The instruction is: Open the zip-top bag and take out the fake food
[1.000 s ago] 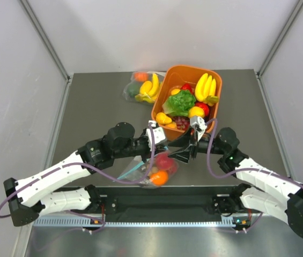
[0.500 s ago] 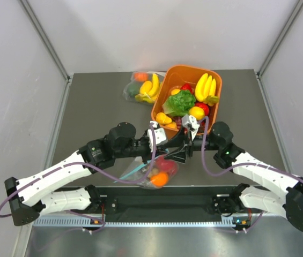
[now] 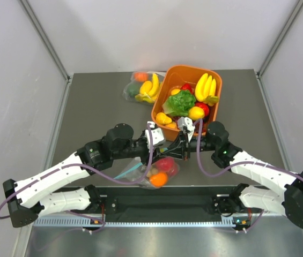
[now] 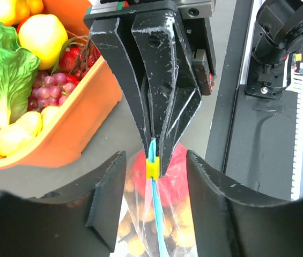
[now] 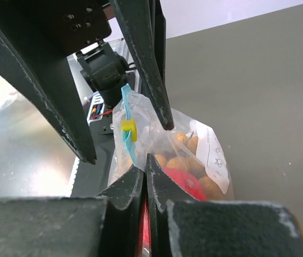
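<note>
With right jaws clenched on the zip-top bag at 6 o'clock from the bin, close your released left jaws on the teal strip's other lip and part evenly.

right gripper: a second ago my fingers gaped; now they are pressed flat together on the teal zip strip of the zip-top bag, just above the yellow slider.
left gripper: was pinched nearly tight; now my fingers stand apart, one on either side of that strip.
right arm: swung in towards 9 o'clock in the top view, closing on my left wrist.
bag mouth: my left let go and my right took it.
</note>
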### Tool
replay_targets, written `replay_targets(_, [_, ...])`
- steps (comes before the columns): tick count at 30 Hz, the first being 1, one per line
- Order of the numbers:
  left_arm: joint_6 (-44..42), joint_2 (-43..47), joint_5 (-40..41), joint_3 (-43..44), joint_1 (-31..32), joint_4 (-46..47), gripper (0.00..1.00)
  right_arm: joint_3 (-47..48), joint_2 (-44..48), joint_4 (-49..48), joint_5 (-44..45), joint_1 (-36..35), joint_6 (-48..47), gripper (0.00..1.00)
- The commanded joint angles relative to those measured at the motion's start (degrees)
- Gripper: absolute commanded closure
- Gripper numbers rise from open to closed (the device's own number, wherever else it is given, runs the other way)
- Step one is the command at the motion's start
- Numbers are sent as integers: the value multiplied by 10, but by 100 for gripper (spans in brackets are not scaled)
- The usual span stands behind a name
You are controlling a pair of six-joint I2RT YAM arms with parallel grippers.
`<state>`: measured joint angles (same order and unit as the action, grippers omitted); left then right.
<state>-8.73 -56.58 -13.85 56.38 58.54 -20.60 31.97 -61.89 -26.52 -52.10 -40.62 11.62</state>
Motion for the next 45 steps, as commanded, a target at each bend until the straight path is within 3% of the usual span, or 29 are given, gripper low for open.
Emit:
replay_targets(1, [-2, 22, 6, -10, -7, 26, 46, 22, -7, -21, -3, -7, -13, 100])
replay_targets(5, [-4, 21, 7, -13, -9, 28, 46, 25, -12, -26, -7, -6, -12, 100])
replay_targets(10, [-4, 15, -10, -12, -13, 33, 56, 23, -10, -25, -10, -6, -11, 100])
replay_targets(15, [-5, 9, -14, -12, -15, 27, 57, 24, -6, -24, -11, -6, -11, 100])
replay_targets(19, [-5, 7, -17, -12, -15, 29, 64, 22, -5, -25, -13, -6, -11, 100])
replay_targets(23, [-5, -1, -22, -10, -18, 24, 84, 20, 1, -27, -13, -6, -9, 100])
replay_targets(28, [-7, -1, -28, -12, -20, 20, 92, 10, 17, -33, -6, -5, -5, 100])
replay_targets(45, [-8, 15, -34, -27, -41, 6, 94, -23, 90, 12, 31, 49, -27, 100])
